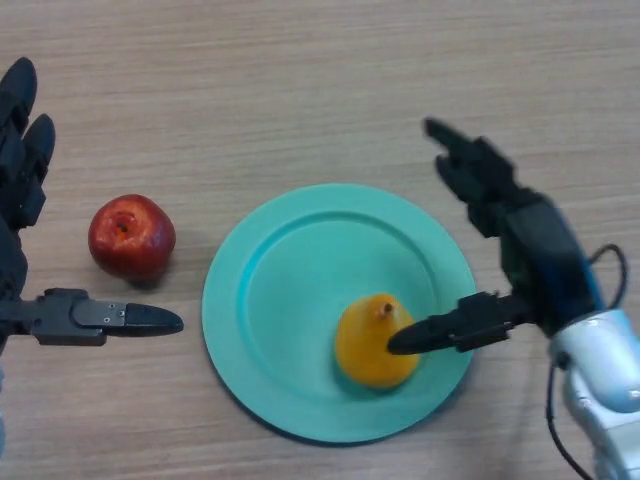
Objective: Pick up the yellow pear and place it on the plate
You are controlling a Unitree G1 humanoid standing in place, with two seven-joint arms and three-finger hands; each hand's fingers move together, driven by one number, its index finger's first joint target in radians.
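Note:
The yellow pear (372, 343) stands upright on the teal plate (300, 270), in the plate's near right part. My right hand (520, 240) is open just right of the pear. Its thumb reaches to the pear's right side and its fingers point away over the plate's far right rim. My left hand (20, 200) is open at the view's left edge, thumb pointing right, well away from the plate.
A red apple (131, 236) lies on the wooden table (300, 80) between my left hand and the plate's left rim.

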